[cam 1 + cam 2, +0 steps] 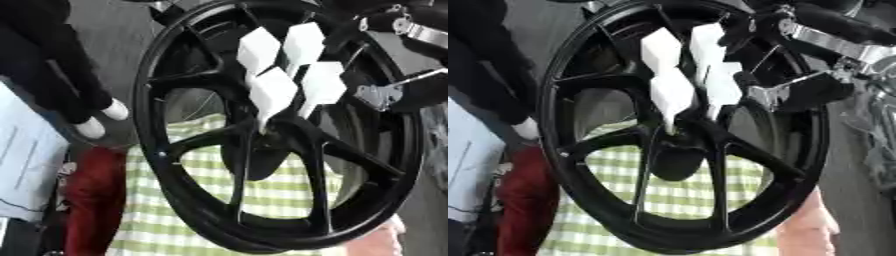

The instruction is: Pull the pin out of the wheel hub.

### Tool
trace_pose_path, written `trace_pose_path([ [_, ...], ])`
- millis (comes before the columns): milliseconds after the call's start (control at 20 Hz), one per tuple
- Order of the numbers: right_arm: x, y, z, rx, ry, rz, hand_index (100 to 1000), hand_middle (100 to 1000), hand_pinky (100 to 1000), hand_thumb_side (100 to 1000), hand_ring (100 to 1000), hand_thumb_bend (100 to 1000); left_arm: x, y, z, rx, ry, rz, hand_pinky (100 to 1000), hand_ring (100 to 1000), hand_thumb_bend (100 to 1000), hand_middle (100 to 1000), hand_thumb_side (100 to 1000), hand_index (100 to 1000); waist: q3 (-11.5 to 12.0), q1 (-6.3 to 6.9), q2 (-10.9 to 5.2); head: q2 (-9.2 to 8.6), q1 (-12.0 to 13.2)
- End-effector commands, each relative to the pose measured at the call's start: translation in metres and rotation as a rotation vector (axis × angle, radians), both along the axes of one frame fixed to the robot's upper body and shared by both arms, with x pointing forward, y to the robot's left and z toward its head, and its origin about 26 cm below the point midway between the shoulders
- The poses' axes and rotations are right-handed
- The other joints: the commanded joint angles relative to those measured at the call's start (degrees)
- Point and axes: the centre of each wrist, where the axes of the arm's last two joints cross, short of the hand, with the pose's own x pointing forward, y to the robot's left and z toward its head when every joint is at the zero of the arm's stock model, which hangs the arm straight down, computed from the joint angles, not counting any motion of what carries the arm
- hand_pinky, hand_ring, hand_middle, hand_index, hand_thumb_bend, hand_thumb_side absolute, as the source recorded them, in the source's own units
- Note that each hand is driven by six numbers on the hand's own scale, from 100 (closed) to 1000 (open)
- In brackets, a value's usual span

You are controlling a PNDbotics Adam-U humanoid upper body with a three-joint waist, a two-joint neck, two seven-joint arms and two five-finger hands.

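- The black wheel fills nearly the whole frame, tilted, its spokes meeting at the dark wheel hub just below the centre. Behind its lower half lies a green-and-white checked cloth.
- The right robot hand comes in from the upper right, its black and silver fingers right of the white blocks on the hub. They look open, and I can't make out the pin itself between them.
- A person's dark-trousered legs and white shoes show at the left edge, apart from the rim. I can't tell how the left robot hand's fingers are set.
- What could go wrong, to my eye: nothing visibly steadies the rim, so a pull could tip the wheel along with the pin, or the fingers could slip off.
- No container is in view.
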Motion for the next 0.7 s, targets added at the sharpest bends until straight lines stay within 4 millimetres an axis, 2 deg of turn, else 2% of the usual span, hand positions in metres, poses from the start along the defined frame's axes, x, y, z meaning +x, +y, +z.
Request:
trace_pose_path([
  [50,-0.0024,0.0006,0.0083,-0.013,-0.016,0.0,819,694,962,302,793,100,-0.0006,0.0015,0.0061,0.017,-0.017,-0.007,550,854,234,878,896,724,0.11,0.12,-0.73,-0.3,-0.1],
  [300,-0.0019,0.0028,0.0066,-0.031,-0.012,0.011,824,701,964,304,801,100,-0.0004,0.0013,0.0066,0.019,-0.018,-0.01,551,854,235,876,895,723,0.21,0.01,-0.62,-0.19,-0.08],
  [700,-0.0016,0.0044,0.0044,-0.067,-0.025,0.019,856,732,978,314,836,161,-0.0003,0.0007,0.0066,0.017,-0.017,-0.014,552,854,236,875,897,722,0.27,-0.03,-0.47,-0.42,0.0],
])
